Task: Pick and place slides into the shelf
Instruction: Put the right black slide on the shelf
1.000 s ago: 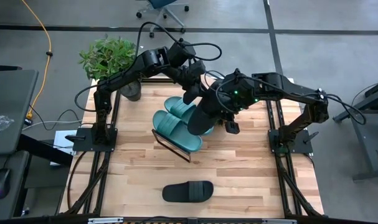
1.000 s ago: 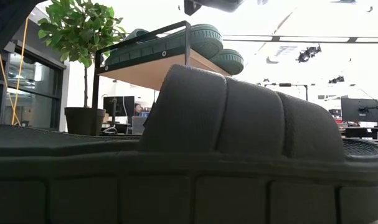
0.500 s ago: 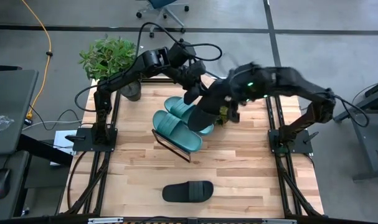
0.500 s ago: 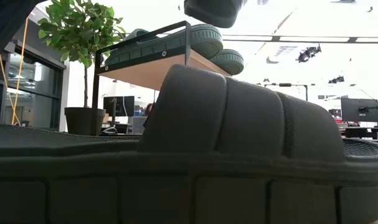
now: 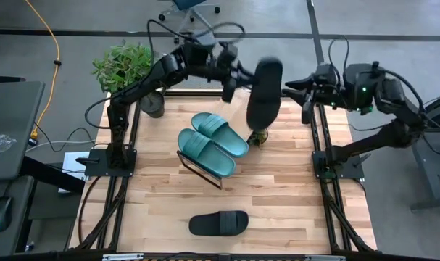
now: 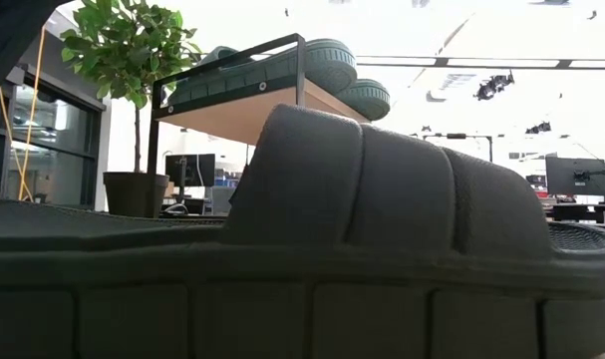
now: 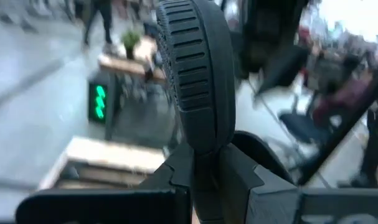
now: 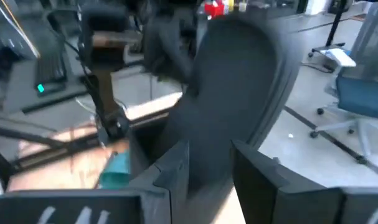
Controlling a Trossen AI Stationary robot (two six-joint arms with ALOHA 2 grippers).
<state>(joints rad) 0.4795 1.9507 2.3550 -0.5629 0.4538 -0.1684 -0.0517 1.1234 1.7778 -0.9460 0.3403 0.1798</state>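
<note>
One black slide (image 5: 264, 90) is up in the air above the table's far edge, right of my left gripper (image 5: 231, 81), which is shut on it. In the left wrist view this slide (image 7: 195, 68) stands edge-on above the fingers. My right gripper (image 5: 305, 94) is open and stands apart, to the slide's right. Two teal slides (image 5: 212, 141) lie side by side, soles down, on the slanted shelf (image 5: 202, 171); the low view shows them on its wooden board (image 6: 247, 115). The other black slide (image 5: 218, 222) lies sole down near the table's near edge and fills the low view (image 6: 362, 229). My left gripper pinches the black slide between its two fingers by the sole's ribbed edge (image 7: 204, 146), coming from the table's left. The slide is lifted clear of table and shelf. It stands on edge and reaches away past the fingers.
A potted plant (image 5: 125, 67) stands at the table's far-left corner. A small object (image 5: 259, 136) sits on the table just right of the shelf. Bare wood lies between the shelf and the black slide at the near edge.
My right arm has swung away from above the shelf toward the table's right edge and now stands clear of the black slide. My left gripper has carried that slide up and toward the far edge, off the shelf area. The slide has turned to lie along the table's depth.
</note>
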